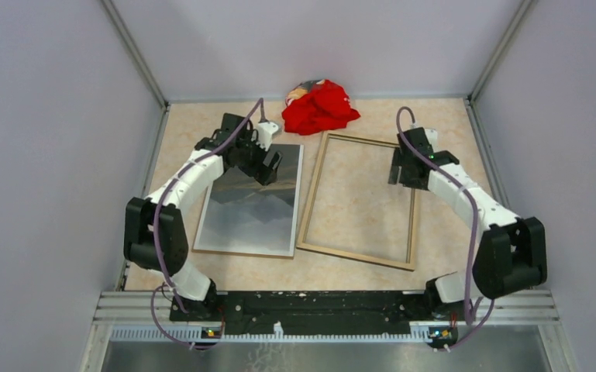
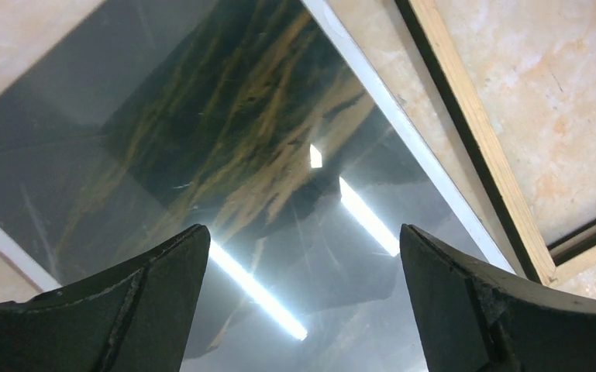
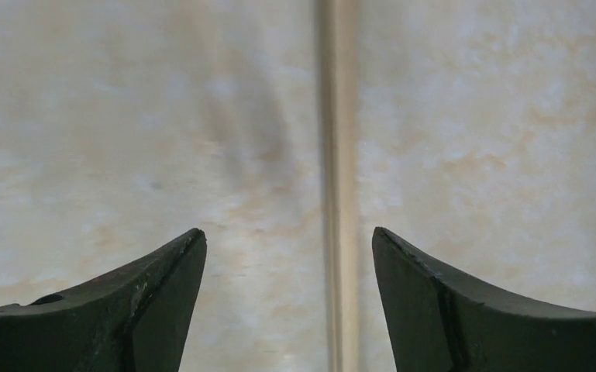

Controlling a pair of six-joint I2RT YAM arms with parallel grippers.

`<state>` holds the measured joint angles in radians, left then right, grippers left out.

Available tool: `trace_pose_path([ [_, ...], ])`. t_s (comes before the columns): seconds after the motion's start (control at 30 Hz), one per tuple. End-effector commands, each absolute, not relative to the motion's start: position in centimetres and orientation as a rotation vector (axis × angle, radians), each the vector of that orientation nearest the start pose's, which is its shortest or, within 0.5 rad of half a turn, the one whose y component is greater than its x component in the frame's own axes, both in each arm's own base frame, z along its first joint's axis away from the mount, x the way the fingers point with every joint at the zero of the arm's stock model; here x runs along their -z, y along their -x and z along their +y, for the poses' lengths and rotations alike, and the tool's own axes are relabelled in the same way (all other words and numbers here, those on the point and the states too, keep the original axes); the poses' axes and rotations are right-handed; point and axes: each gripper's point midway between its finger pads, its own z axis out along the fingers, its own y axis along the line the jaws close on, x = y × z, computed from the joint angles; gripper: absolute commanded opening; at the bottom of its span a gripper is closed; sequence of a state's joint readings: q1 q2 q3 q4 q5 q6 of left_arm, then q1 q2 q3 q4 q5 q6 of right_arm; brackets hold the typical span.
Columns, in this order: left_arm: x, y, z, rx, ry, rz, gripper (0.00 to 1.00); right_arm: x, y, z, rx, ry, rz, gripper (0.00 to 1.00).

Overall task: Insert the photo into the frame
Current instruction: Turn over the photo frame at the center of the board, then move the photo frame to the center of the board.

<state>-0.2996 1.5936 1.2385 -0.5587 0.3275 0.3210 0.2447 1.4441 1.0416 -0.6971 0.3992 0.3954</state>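
The photo [image 1: 249, 211], a dark mountain landscape with white margins, lies flat on the table at the left. The frame [image 1: 311, 203] lies beside it on the right, pale wood back up, with bare table showing inside it. My left gripper [image 1: 270, 165] is open and empty above the photo's far end; the glossy print [image 2: 225, 147] fills the left wrist view, with the frame's rail [image 2: 477, 139] at the right. My right gripper [image 1: 400, 168] is open and empty over the frame's right rail [image 3: 339, 178], which runs between the two fingers in the right wrist view.
A crumpled red cloth [image 1: 319, 107] lies at the back of the table, just beyond the frame's far corner. Grey walls close in the table on the left, right and back. The metal rail with the arm bases [image 1: 318, 306] runs along the near edge.
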Motion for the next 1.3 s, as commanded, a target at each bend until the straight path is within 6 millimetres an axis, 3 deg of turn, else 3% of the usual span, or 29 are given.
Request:
trace_pose_path([
  [0.0,-14.6,-38.9,-13.2,0.409,-0.776,2.321,0.98,-16.2,-35.5,12.4,-0.084,-0.243,2.326,0.78],
  [0.17,-14.4,-40.3,-8.2,0.382,-0.644,2.405,0.98,-14.9,-37.6,23.2,-0.247,-0.091,2.331,0.79],
  [0.27,-14.4,-40.4,-5.8,0.359,-0.608,2.411,0.98,-13.5,-38.6,27.1,-0.277,-0.049,2.329,0.78],
  [0.3,-14.3,-40.4,-4.0,0.355,-0.567,2.428,0.98,-12.9,-39.0,28.2,-0.29,-0.046,2.327,0.78],
  [0.43,-13.7,-40.1,-0.9,0.331,-0.521,2.49,0.98,-10.1,-39.8,31.2,-0.293,-0.028,2.36,0.74],
  [0.7,-13.0,-40.5,4.4,0.164,-0.435,2.531,0.98,-5.2,-39.5,32.1,-0.175,0.047,2.458,0.63],
  [0.87,-12.3,-40.8,7.3,0.015,-0.401,2.55,0.98,-3.9,-38.6,30.6,-0.12,0.052,2.471,0.49],
  [1.13,-12.2,-41.5,11.9,-0.318,-0.38,2.525,0.98,-3.2,-36.5,27.2,-0.031,0.05,2.479,0.46],
  [1.27,-12.0,-41.6,12.2,-0.334,-0.37,2.522,0.98,-3.2,-35.6,25.5,-0.017,0.016,2.48,0.43],
])
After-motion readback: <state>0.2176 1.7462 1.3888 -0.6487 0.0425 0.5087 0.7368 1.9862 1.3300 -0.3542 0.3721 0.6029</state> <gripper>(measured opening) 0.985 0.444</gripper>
